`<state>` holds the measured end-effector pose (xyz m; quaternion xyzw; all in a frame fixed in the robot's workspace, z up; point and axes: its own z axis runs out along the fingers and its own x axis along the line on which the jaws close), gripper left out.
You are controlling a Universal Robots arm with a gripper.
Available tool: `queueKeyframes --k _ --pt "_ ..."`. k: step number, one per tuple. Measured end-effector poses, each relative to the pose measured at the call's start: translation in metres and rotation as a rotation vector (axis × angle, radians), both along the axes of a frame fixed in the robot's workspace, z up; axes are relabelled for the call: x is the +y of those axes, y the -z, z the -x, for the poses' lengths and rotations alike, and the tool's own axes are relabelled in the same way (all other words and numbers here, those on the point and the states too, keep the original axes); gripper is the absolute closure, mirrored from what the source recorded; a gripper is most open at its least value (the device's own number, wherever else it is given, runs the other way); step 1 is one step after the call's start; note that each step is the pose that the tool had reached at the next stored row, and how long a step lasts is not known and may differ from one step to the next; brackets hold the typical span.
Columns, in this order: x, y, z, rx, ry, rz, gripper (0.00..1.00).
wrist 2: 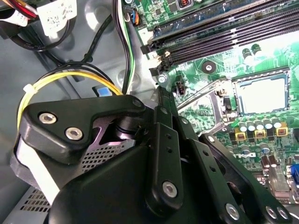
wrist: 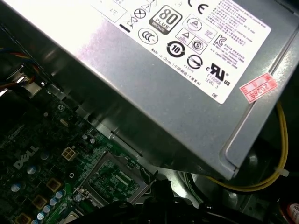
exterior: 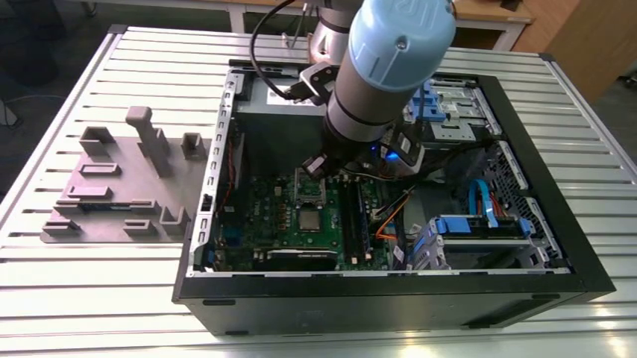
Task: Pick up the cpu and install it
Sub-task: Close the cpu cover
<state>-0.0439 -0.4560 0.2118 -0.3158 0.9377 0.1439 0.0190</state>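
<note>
Roughly, going from the exterior view's left to its right. The grey fixture tray (exterior: 119, 190) with upright posts sits on the slatted bench (exterior: 70, 283), just beside the open computer case (exterior: 398, 298). Nothing shiny lies on the tray that I can make out.

Inside the case, the green motherboard (exterior: 268, 224) lies flat. The cpu (exterior: 312, 219) rests in its socket near the board's middle, silver top up. In the second wrist view it (wrist 2: 261, 94) looks square to the socket walls and level. The metal hold-down frame (wrist 2: 205, 100) stands swung open beside it, towards the power supply (wrist: 187, 93).

The hand (exterior: 316, 165) hangs above the board, over the open frame and near the power supply's edge, apart from the chip. In the second wrist view the hand (wrist 2: 162, 93) appears drawn together with nothing held between its tips.

Further right: the memory slots (exterior: 356, 216), then the drive bays with blue tabs (exterior: 478, 224).

Judgement: placement looks done, and the frame is not yet down. To do this step well, the chip must sit flush, with no corner riding on the socket wall. Any contact should go on the frame, never on the chip's top at a slant. The yellow cable (wrist 2: 60, 79) and the memory slots crowd the hand, so motion wants to be slow and vertical.
</note>
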Motion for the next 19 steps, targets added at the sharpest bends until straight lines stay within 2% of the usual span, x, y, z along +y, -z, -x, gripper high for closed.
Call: queueKeyframes --k 19 --pt "-0.001 -0.0098 0.0012 -0.0001 0.0 0.0002 0.89"
